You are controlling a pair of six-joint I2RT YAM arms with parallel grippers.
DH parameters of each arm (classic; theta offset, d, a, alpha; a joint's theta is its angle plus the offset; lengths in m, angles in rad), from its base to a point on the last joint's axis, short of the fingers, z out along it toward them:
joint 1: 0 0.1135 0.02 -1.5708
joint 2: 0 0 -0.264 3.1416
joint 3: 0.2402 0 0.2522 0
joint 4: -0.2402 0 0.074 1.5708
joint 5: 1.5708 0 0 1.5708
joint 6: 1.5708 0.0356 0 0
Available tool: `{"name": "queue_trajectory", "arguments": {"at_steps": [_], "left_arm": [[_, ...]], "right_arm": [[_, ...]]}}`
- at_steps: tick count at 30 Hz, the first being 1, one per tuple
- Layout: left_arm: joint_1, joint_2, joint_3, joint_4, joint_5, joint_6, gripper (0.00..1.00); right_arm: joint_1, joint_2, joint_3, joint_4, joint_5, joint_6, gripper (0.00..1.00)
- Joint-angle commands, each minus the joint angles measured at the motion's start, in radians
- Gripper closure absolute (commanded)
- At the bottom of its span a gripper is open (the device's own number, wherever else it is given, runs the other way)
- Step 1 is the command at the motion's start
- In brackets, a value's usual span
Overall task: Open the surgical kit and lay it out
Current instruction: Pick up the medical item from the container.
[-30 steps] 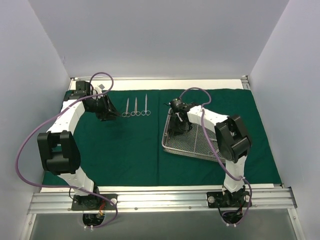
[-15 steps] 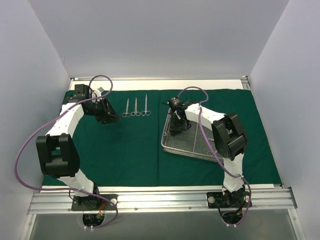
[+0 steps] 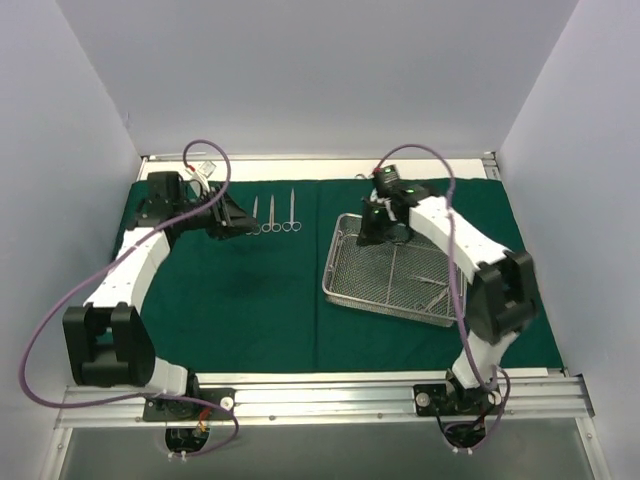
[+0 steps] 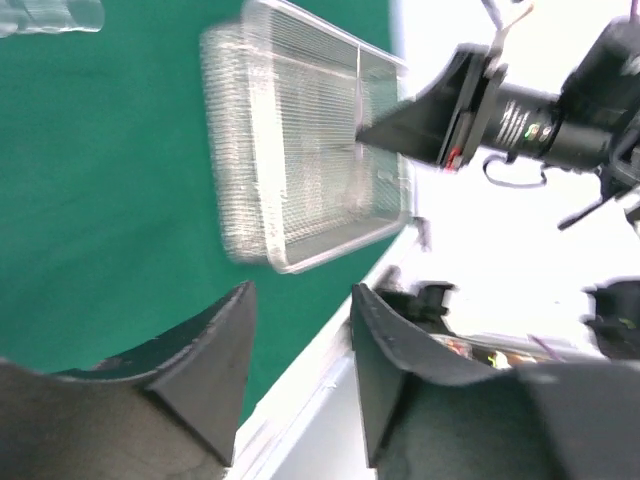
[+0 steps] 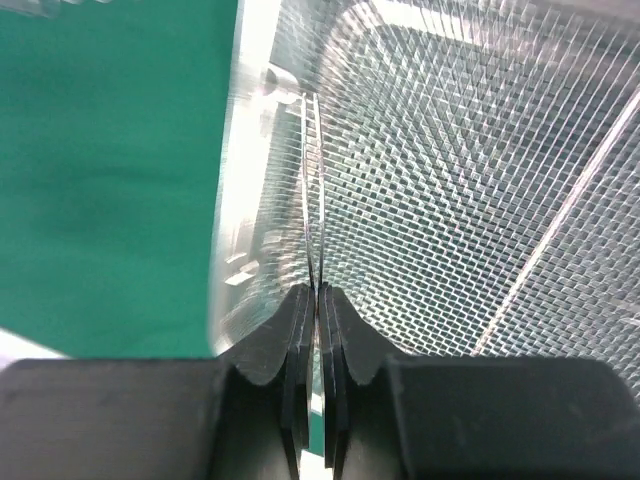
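Drape lies spread flat under your wire-mesh tray. Your right gripper is clamped tight on a thin steel instrument at the tray's far corner. Your left gripper stands open and empty beside three laid-out scissors.

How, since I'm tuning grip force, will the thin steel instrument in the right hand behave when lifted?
Probably stiff: the thin steel instrument stands straight out from the right hand without sagging. Likely slippery and apt to pivot, being polished metal pinched at one end only. Probably light, so slender against the mesh tray.
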Motion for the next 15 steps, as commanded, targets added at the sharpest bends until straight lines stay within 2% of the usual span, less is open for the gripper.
{"name": "queue_trajectory", "arguments": {"at_steps": [1, 2, 4, 5, 7, 8, 10, 11, 15], "left_arm": [[-0.082, -0.089, -0.098, 0.433, 0.163, -0.241, 0.47], [-0.100, -0.095, -0.130, 0.602, 0.162, -0.334, 0.45], [-0.140, -0.096, -0.140, 0.728, 0.140, -0.400, 0.41], [-0.184, -0.089, -0.138, 0.830, 0.114, -0.458, 0.39], [-0.221, -0.062, -0.131, 0.962, 0.096, -0.509, 0.39], [-0.253, -0.054, -0.123, 1.000, 0.072, -0.555, 0.39], [-0.275, -0.039, -0.121, 1.100, 0.048, -0.597, 0.39], [-0.295, -0.036, -0.121, 1.133, 0.039, -0.634, 0.39], [-0.329, -0.046, -0.097, 1.118, 0.016, -0.616, 0.39]], "right_arm": [[-0.043, -0.196, -0.038, 0.055, -0.203, -0.130, 1.00], [-0.042, -0.242, -0.051, 0.122, -0.323, -0.143, 1.00], [-0.042, -0.274, -0.081, 0.209, -0.462, -0.118, 1.00], [-0.035, -0.308, -0.094, 0.324, -0.575, -0.089, 1.00], [-0.025, -0.338, -0.132, 0.464, -0.655, 0.032, 1.00], [-0.025, -0.361, -0.195, 0.670, -0.703, 0.096, 1.00], [-0.017, -0.380, -0.252, 0.833, -0.777, 0.257, 1.00], [-0.014, -0.385, -0.275, 0.897, -0.787, 0.276, 1.00], [-0.003, -0.400, -0.284, 0.941, -0.807, 0.303, 1.00]]}}
